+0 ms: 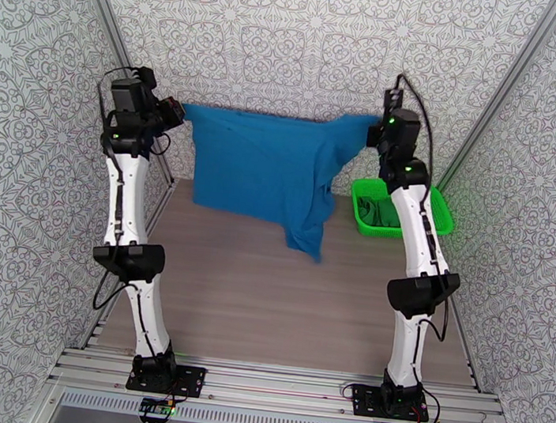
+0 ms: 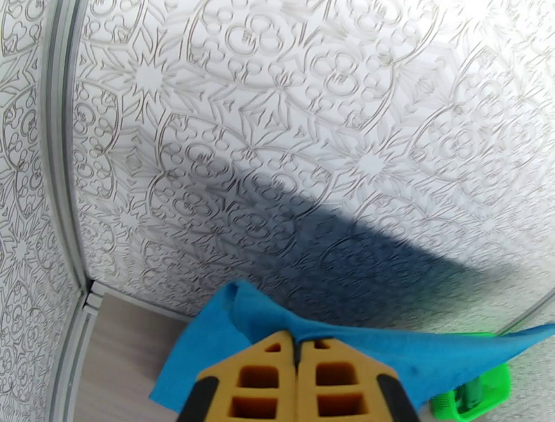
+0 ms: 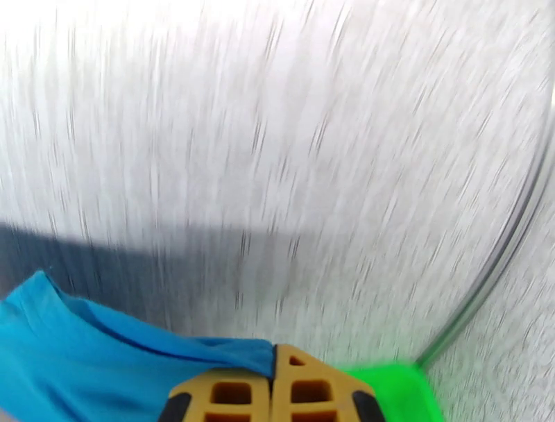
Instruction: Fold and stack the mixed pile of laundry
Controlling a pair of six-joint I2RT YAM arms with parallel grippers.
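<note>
Cut off: the left end effector (image 2: pixel 297 341) and the right end effector (image 3: pixel 273 349) run off the bottom of their wrist views, so just the yellow finger ends show.
Blur: the right wrist view is smeared, and the wall pattern there cannot be read.
Basket contents: a dark cloth (image 1: pixel 373 212) lies in the green basket (image 1: pixel 440 217). The right arm crosses in front of both, so what else is inside cannot be told.
Shirt: the blue shirt (image 1: pixel 262 171) hangs spread in the air between the two end effectors, in front of the back wall (image 1: pixel 296 43). Its top edge is stretched nearly level. Its lower edge is uneven, with one corner drooping lowest right of centre over the far part of the table (image 1: pixel 267 311). Whether that corner touches the table cannot be told.
Left end effector: jaws pressed together on the shirt's upper left corner, with a fold of cloth rising above the fingertips.
Right end effector: jaws closed on the shirt's upper right corner, with the cloth leading off to the left.
Nearby: the basket sits at the table's far right, just beside the right forearm and below the shirt's right end.
In the way: the shirt covers the lower back wall and the table's far strip.
Edges: patterned walls close in on the left, right and back, and metal rails run along the table's sides and near edge.
Open room: wood-grain table runs between the arms from below the shirt to the near rail.
</note>
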